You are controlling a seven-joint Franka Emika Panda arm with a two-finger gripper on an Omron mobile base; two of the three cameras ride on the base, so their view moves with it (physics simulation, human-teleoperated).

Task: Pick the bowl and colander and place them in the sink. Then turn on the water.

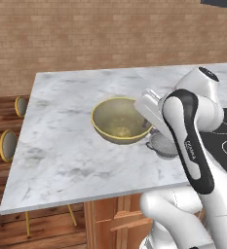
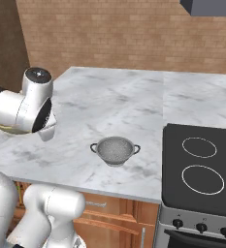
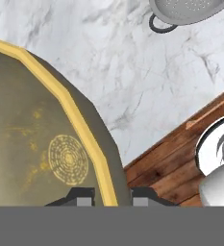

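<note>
Fingers: the gripper (image 3: 112, 194) has its two dark tips set narrow, one on each side of the golden rim of the bowl (image 3: 41, 144), pinched onto that rim; one pad (image 3: 82, 194) sits on the inner face, the other on the outer wall.
Held thing: the bowl fills the space just ahead of the fingers, its patterned floor just beyond the inner tip (whether it has left the counter I cannot tell).
Beyond the fingers: bare marble counter (image 3: 132, 81), then the colander (image 3: 188, 9) well apart from the fingers, upright, one loop handle turned this way.
Same scene from the base: the bowl (image 1: 119, 120) sits under the wrist, the colander (image 2: 115, 150) just beside it, toward the stovetop (image 2: 201, 167).
Sink: not in sight from here, so the carry likely needs a turn or a drive.
Step in hand: lifting the bowl by its rim.
Doing it well: rise straight and slowly, since a one-sided rim grip lets a wide bowl droop or swivel; keep the rim level and swing clear of the colander.
</note>
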